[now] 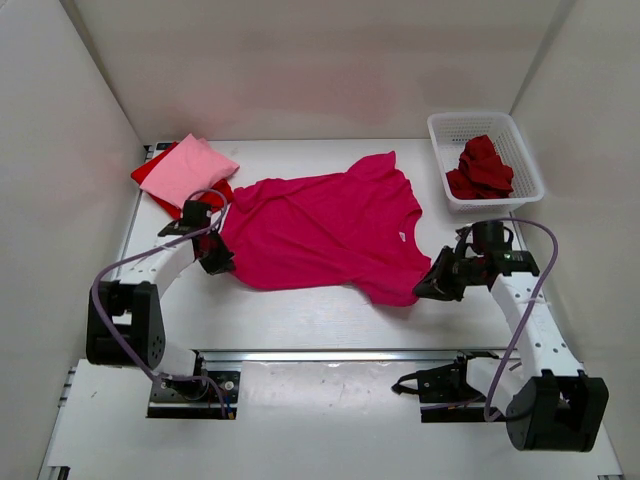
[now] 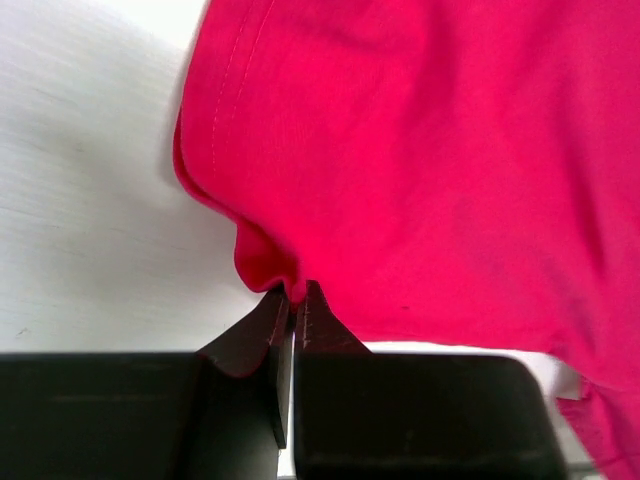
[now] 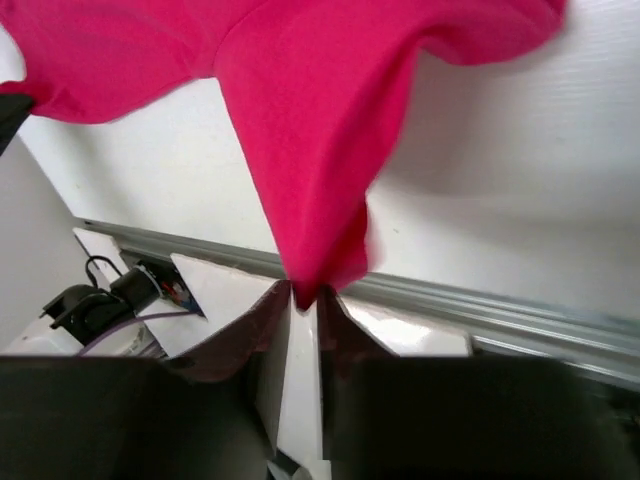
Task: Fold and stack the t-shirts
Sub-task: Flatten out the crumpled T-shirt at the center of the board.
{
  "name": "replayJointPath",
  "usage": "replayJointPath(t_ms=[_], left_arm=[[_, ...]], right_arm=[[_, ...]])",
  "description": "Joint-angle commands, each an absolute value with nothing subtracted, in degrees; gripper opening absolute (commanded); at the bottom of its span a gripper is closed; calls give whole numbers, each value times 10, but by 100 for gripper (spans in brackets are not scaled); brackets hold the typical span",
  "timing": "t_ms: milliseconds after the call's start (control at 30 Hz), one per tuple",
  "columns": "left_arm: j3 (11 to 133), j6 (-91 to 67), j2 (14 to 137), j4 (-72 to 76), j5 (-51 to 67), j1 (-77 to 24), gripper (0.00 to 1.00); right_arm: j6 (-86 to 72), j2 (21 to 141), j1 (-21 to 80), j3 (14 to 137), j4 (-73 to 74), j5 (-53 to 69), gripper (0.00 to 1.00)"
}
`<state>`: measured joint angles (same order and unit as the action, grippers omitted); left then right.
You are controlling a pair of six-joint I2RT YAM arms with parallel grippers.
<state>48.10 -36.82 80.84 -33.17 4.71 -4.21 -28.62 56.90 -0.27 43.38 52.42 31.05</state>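
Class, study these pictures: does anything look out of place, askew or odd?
The magenta shirt lies askew across the table. The dark red shirt sits crumpled in the basket, unfolded. The pink shirt rests crooked on the red shirt, which pokes out.

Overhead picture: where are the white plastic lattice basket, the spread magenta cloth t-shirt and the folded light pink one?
White plastic lattice basket [image 1: 441,158]: overhead view, its left wall.
Magenta cloth t-shirt [image 1: 325,232]: overhead view, middle of its body.
Folded light pink cloth t-shirt [image 1: 190,170]: overhead view, its top layer.
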Motion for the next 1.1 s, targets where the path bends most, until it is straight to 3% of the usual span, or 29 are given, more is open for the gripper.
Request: replayJointPath(t_ms=[0,133,167,267,400,633,800,933,1067], left_arm=[[518,-337,834,-359,64,-37,0],[549,-313,859,-366,56,-32,0],[551,-317,874,-364,60,-32,0],[557,-319,896,-360,72,-40,0],[566,-307,902,-358,67,-50,0],[557,-311,900,-348,84,-58,0],[555,-309,889,-350,85,-70,0],[539,-317,878,-336,93,-79,0],[531,-316,877,-337,96,-78,0]], right_arm=[[-264,604,-26,489,608,309,16],[-236,640,-38,511,570,273,43],[-233,662,-15,514,554,267,46],[-219,737,24,532,503,294,43],[-225,738,66,513,494,199,43],[-230,768,1,407,430,173,43],[-295,668,-25,315,383,192,34],[-339,584,-26,251,333,207,33],[-364,575,-58,235,308,222,33]])
